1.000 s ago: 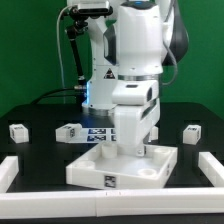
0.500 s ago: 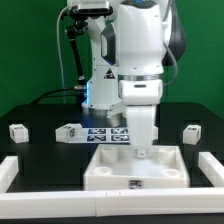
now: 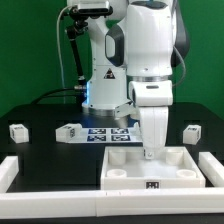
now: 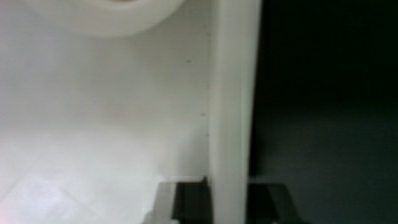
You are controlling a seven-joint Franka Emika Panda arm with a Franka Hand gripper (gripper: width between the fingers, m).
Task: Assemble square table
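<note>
i have the gripper (image 3: 150, 153) down on the far rim of the square table slab (image 3: 125, 170). in the wrist view the fingers (image 4: 189, 205) sit either side of that thin raised edge, pinched narrow on it.

the slab lies flat toward the exterior view's right. its right edge is just beside the right border bar (image 3: 214, 166), so there is little room on that side. on its left, open black table (image 3: 50, 165) runs out to the left border bar (image 3: 8, 172).

behind the slab stand the far-left leg (image 3: 17, 131), the middle leg (image 3: 68, 131) beside the marker board (image 3: 108, 135), and the right leg (image 3: 191, 133) near the slab's far corner.
</note>
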